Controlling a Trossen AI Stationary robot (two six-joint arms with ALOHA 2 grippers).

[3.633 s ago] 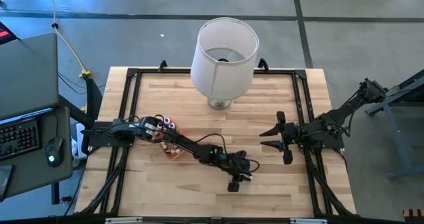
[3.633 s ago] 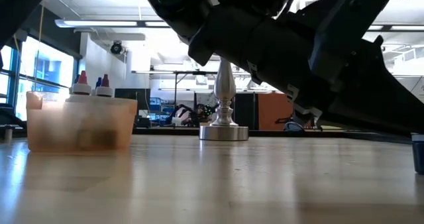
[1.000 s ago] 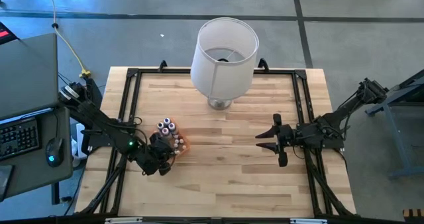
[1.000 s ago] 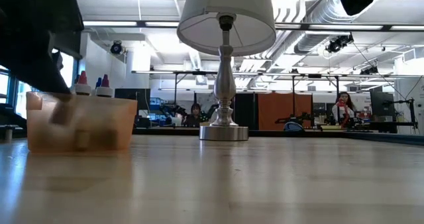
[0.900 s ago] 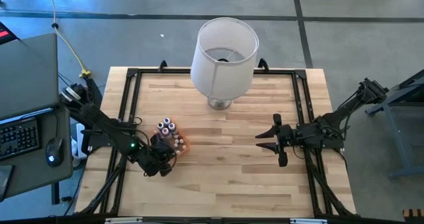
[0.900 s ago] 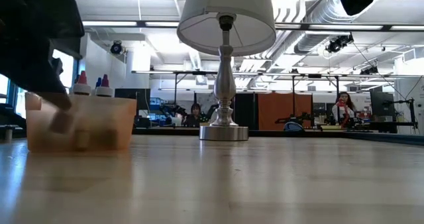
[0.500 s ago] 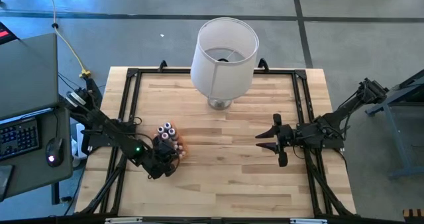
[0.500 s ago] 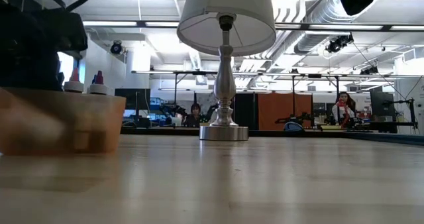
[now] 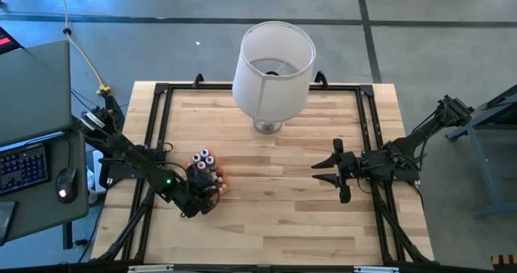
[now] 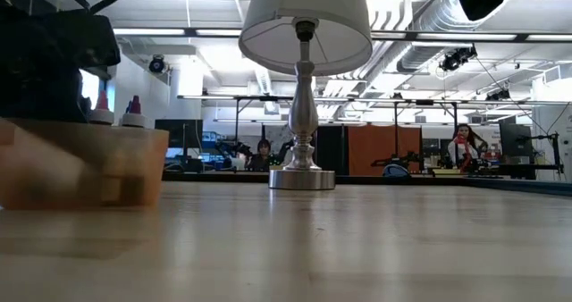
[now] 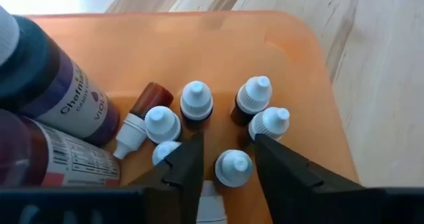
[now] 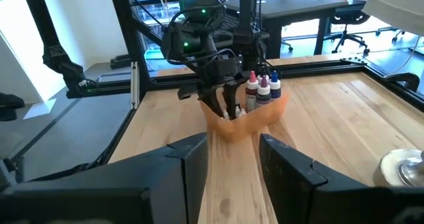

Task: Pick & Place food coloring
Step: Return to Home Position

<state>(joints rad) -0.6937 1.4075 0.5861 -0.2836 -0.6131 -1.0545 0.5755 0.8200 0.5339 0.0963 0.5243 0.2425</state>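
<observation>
left end effector: back over orange bin | right end effector: unmoved

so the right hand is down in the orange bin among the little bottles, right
No, it is the left hand that is down in the orange bin among the little bottles; the left wrist view shows it. The right hand waits over the right side of the table.

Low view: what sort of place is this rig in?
Probably an open-plan robotics lab or workshop: exposed ceiling ducts, people at distant workstations, and a keyboard beside the wooden table.
</observation>
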